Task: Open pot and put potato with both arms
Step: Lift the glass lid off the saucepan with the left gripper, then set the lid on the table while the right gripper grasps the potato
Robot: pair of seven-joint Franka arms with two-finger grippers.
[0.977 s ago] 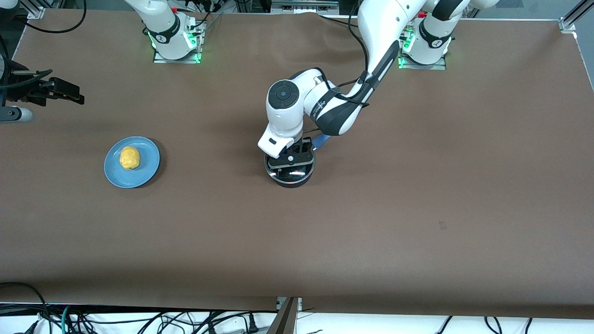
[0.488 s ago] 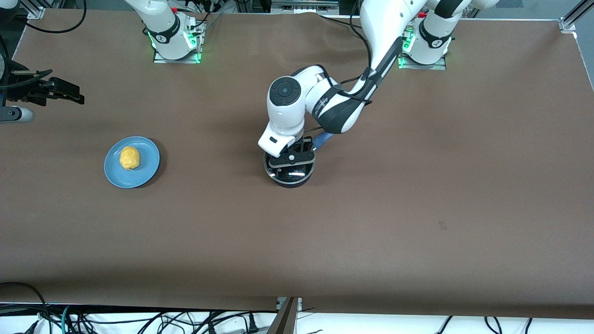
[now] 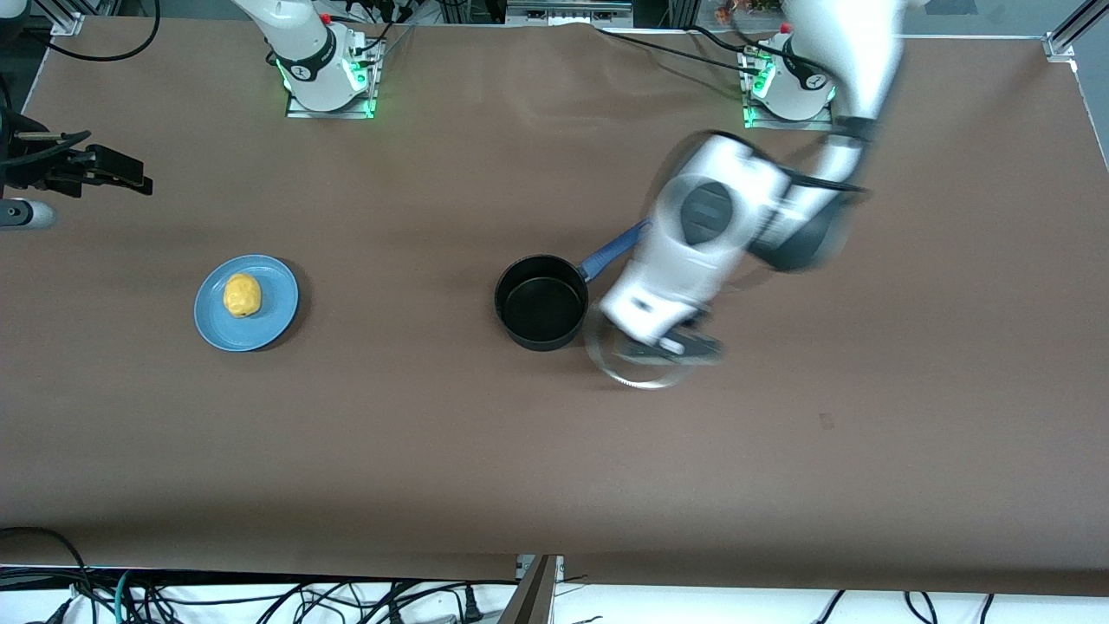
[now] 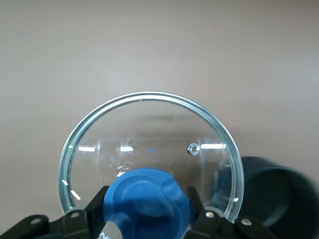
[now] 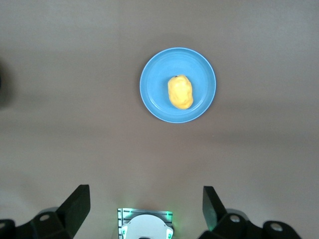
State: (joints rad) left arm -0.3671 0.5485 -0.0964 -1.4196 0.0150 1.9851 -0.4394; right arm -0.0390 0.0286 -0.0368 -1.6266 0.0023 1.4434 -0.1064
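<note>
The table (image 3: 346,451) is covered edge to edge by a brown sheet, faintly creased near the arm bases. Along the edge nearest the front camera a white strip is seen with loose black cables (image 3: 260,598) lying on it, and aluminium framing is visible at the corners by the bases.

The left arm (image 3: 832,104) is reached out from its green-lit base over the middle of the table. The left gripper (image 4: 147,219) is held in the air over bare table beside the pot, toward the left arm's end, and its fingers (image 4: 97,206) are closed around the blue knob (image 4: 149,201) of a clear glass lid (image 3: 637,364), which is carried level.

The right arm (image 3: 299,48) is kept waiting at its own end. The right gripper (image 5: 144,204) is held high above the plate, its fingers (image 5: 77,201) spread wide with nothing between them.

The pot (image 3: 541,302) is left uncovered near the table's middle, its blue handle (image 3: 611,251) angled toward the left arm's base.

A light-blue plate (image 3: 264,321) is set toward the right arm's end, well apart from the pot.

The potato (image 3: 242,295) is found lying on that plate.
</note>
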